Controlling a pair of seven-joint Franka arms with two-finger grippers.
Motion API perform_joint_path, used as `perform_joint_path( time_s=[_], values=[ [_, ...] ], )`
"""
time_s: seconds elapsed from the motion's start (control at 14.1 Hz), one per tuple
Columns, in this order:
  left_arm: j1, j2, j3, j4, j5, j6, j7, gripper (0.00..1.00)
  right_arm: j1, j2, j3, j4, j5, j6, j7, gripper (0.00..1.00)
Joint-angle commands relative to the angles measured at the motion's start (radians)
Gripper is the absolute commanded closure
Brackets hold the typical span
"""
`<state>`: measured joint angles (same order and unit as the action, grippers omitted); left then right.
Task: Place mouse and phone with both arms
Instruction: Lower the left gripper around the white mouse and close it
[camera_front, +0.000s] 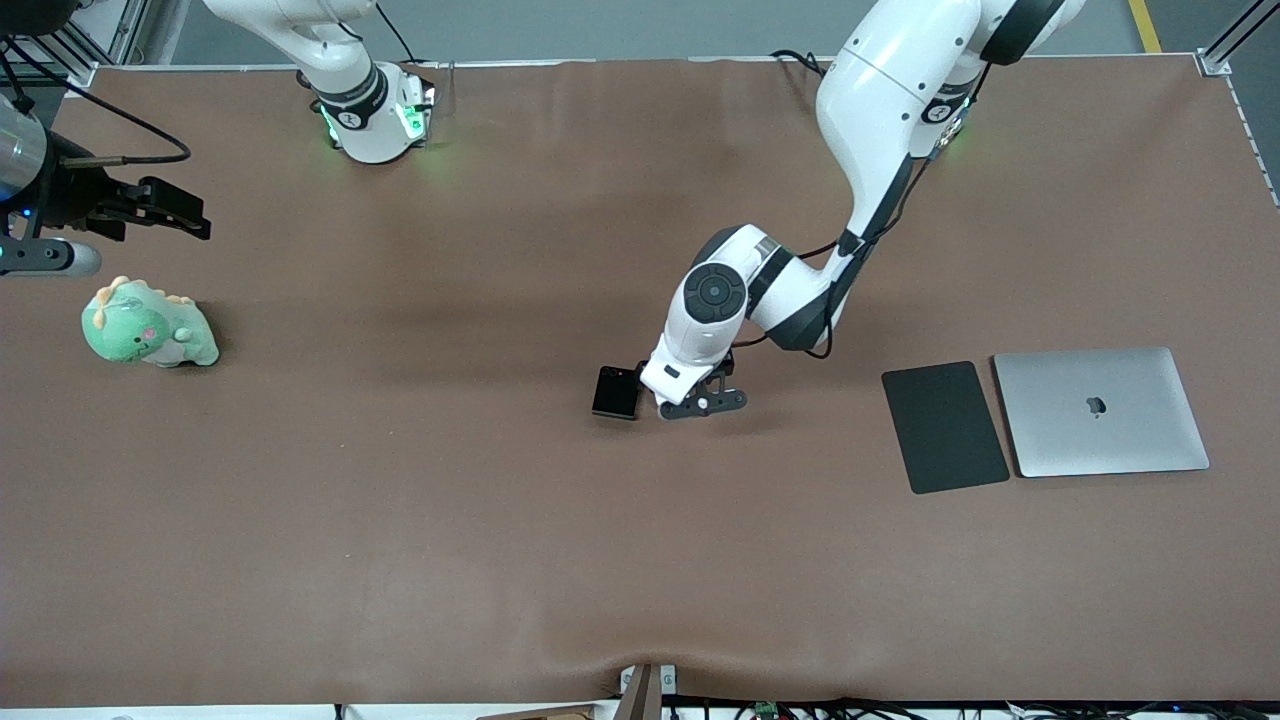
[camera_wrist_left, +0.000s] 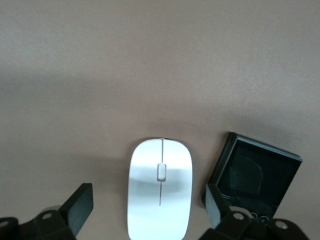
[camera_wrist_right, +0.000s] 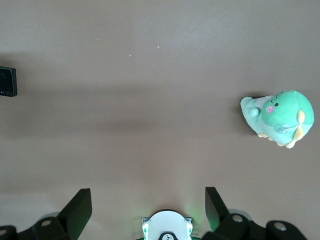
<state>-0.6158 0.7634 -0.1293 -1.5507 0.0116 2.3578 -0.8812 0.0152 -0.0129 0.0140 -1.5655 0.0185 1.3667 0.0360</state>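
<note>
The white mouse (camera_wrist_left: 160, 187) lies on the brown table, seen only in the left wrist view; in the front view the left arm's hand hides it. My left gripper (camera_front: 700, 403) (camera_wrist_left: 148, 202) is low over it and open, one finger on each side, neither touching. The black phone (camera_front: 615, 392) (camera_wrist_left: 255, 175) lies right beside the mouse, toward the right arm's end, with one finger (camera_wrist_left: 216, 202) close to its edge. My right gripper (camera_front: 185, 215) (camera_wrist_right: 148, 207) is open and empty, held high over the right arm's end of the table; its wrist view shows the phone (camera_wrist_right: 7, 81) far off.
A green plush dinosaur (camera_front: 150, 325) (camera_wrist_right: 277, 117) lies below the right gripper. A dark grey mat (camera_front: 945, 427) and a closed silver laptop (camera_front: 1100, 412) lie side by side toward the left arm's end. The right arm's base (camera_front: 375, 110) stands at the table's back edge.
</note>
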Motion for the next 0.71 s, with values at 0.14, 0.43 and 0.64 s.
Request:
perform_joint_path(
  time_s=[0.14, 0.43, 0.64],
  values=[
    [-0.033, 0.054, 0.019, 0.047, -0.005, 0.009, -0.025, 0.1, -0.023, 0.001, -0.003, 0.007, 0.0, 0.003, -0.045, 0.0],
    [-0.038, 0.065, 0.02, 0.047, -0.005, 0.028, -0.025, 0.16, -0.032, -0.002, -0.003, 0.005, 0.0, -0.012, -0.048, 0.0],
    [-0.042, 0.073, 0.019, 0.047, -0.005, 0.031, -0.025, 0.17, -0.055, -0.002, -0.005, 0.006, 0.0, -0.026, -0.082, 0.0]
  ],
)
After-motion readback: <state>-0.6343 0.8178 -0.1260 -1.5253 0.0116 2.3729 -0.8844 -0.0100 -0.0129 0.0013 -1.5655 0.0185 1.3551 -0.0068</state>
